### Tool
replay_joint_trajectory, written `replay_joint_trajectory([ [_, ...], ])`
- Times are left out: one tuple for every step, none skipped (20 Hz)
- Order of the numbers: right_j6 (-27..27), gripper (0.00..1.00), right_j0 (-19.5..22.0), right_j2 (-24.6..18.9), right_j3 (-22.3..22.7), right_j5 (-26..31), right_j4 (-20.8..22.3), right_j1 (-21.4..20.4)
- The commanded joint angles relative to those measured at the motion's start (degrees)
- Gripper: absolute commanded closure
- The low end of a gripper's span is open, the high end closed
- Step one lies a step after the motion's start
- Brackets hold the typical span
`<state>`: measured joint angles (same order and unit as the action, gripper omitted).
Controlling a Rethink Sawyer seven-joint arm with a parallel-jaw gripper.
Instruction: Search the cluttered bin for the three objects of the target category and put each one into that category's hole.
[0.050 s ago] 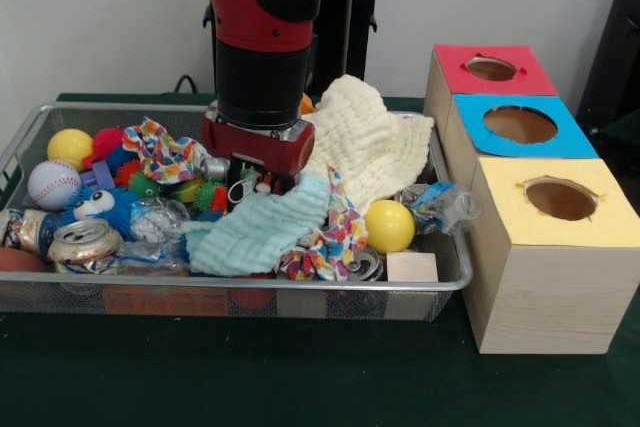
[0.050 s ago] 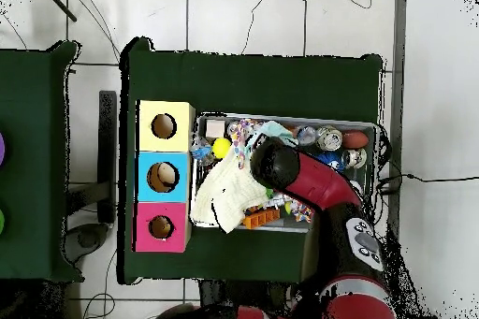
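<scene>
Arm's down in the bin (image 1: 30,132), tool (image 1: 255,185) buried in clutter beside the mint cloth (image 1: 255,232); can't tell if it's open.

Green table (image 1: 300,377), tiled floor (image 2: 243,16).

1. The wire bin (image 1: 20,142) is packed edge to edge; no bare floor shows between items.
2. The arm (image 1: 262,57) stands over mid-bin, blocking approach from 12 o'clock.
3. A cream cloth (image 1: 365,137) mounds high at 2 o'clock, draping toward the rim.
4. A mint cloth (image 1: 255,232) covers the centre at 6 o'clock.
5. The three box holes at 3 o'clock, red (image 1: 491,69), blue (image 1: 520,124), yellow (image 1: 560,198), are unobstructed from above.
</scene>
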<state>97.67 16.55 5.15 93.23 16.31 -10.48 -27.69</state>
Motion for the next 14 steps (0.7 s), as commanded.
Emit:
replay_joint_trajectory([
  [14.15,0.00,-0.61,-3.84,1.63,0.17,-4.38,2.04],
  [14.24,0.00,-0.54,-4.25,1.90,-0.27,-4.63,2.31],
  [14.32,0.00,-0.63,-4.45,2.09,-0.53,-4.85,2.54],
  [14.42,0.00,-0.93,-4.44,2.08,-0.58,-5.11,2.94],
  [14.79,0.00,-1.41,-4.33,2.23,-0.75,-5.50,3.22],
  [15.04,0.00,-1.84,-4.33,2.32,-0.70,-5.90,3.48],
  [15.44,0.00,-2.51,-3.97,1.89,-0.65,-6.41,4.01],
  [15.69,0.00,-2.94,-3.88,1.88,-0.61,-6.80,4.14],
  [15.98,0.00,-3.25,-3.89,1.90,-0.73,-7.37,4.30],
  [16.16,0.00,-3.53,-3.91,1.84,-0.84,-7.80,4.45],
  [16.44,0.00,-3.74,-4.24,2.26,-1.17,-8.32,4.40],
  [16.50,0.00,-3.83,-4.45,2.60,-1.55,-8.68,4.33],
  [16.61,0.00,-4.06,-4.53,2.68,-1.56,-9.18,4.34],
  [16.60,0.00,-4.29,-4.57,2.68,-1.56,-9.59,4.38],
])
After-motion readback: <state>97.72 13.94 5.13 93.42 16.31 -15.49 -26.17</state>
